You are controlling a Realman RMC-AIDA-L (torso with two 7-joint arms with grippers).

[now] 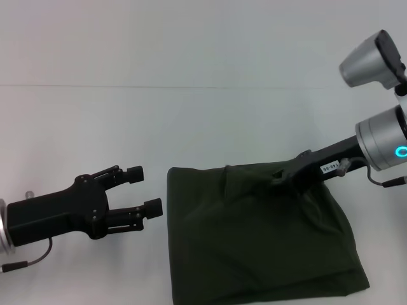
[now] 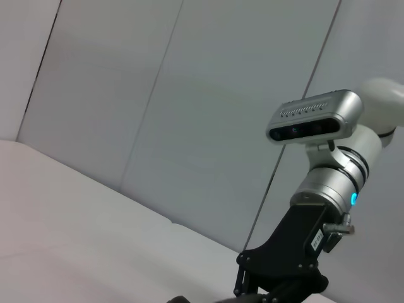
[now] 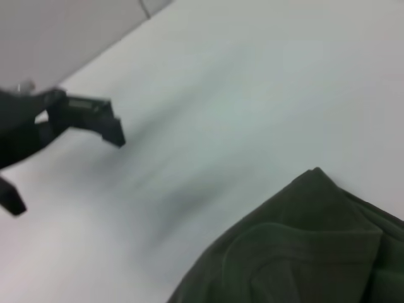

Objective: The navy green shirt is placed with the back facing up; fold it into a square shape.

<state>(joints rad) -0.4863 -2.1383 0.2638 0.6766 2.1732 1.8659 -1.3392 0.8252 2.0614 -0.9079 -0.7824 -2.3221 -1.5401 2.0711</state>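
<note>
Navy green shirt (image 1: 254, 241) lies folded on the white worktop (image 1: 191, 127), just right of the left end effector (image 1: 145, 190), whose fingers are spread wide and hold nothing. The right end effector (image 1: 283, 173) pinches the shirt's far edge.

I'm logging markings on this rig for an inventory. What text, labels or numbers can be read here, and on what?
No text can be read.
White sticker on the right hand, which is over the navy green shirt: print too small.
Same sticker, left wrist view: too small.
Left hand: none.
</note>
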